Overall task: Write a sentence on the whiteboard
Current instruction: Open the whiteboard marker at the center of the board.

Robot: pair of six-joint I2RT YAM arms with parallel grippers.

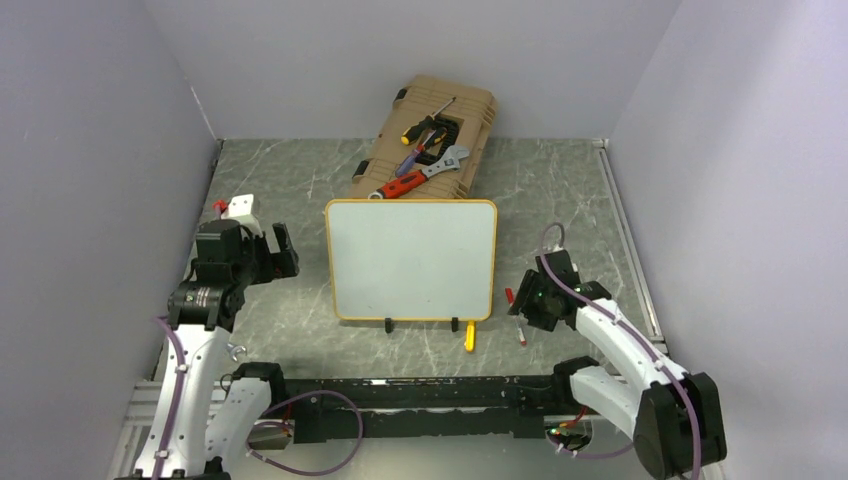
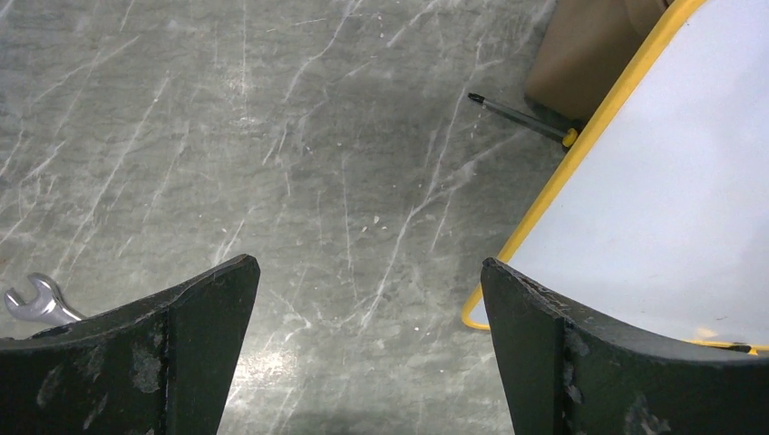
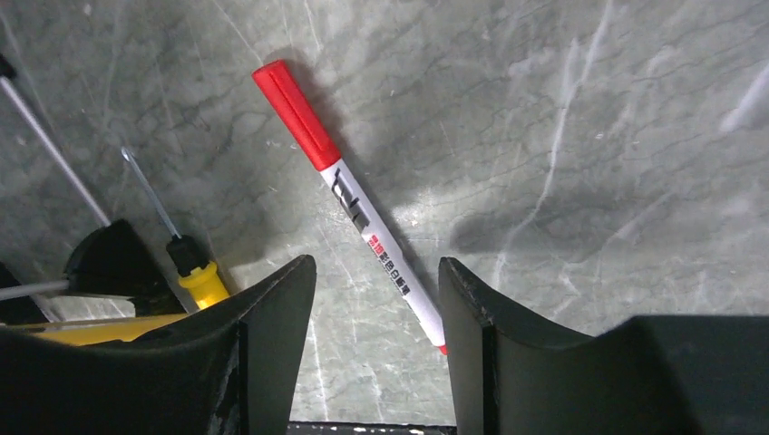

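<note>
The whiteboard point(image 1: 410, 260) lies in the middle of the table, yellow-framed, and no sentence shows on its white face. Its corner also shows in the left wrist view point(image 2: 671, 199). A white marker point(image 3: 363, 213) with a red cap lies flat on the table just right of the board point(image 1: 521, 336). My right gripper point(image 3: 376, 265) hangs low over it point(image 1: 520, 305), open, with the marker's rear end between the fingers, close to the right one. My left gripper point(image 2: 367, 267) is wide open over bare table left of the board point(image 1: 283, 250), holding nothing.
A tan tool case point(image 1: 425, 135) with screwdrivers and a red-handled adjustable wrench stands behind the board. A yellow-handled screwdriver point(image 1: 470, 337) lies by the board's front feet point(image 3: 195, 272). A small wrench point(image 2: 32, 304) lies near the left arm. Walls close in the left, right and back.
</note>
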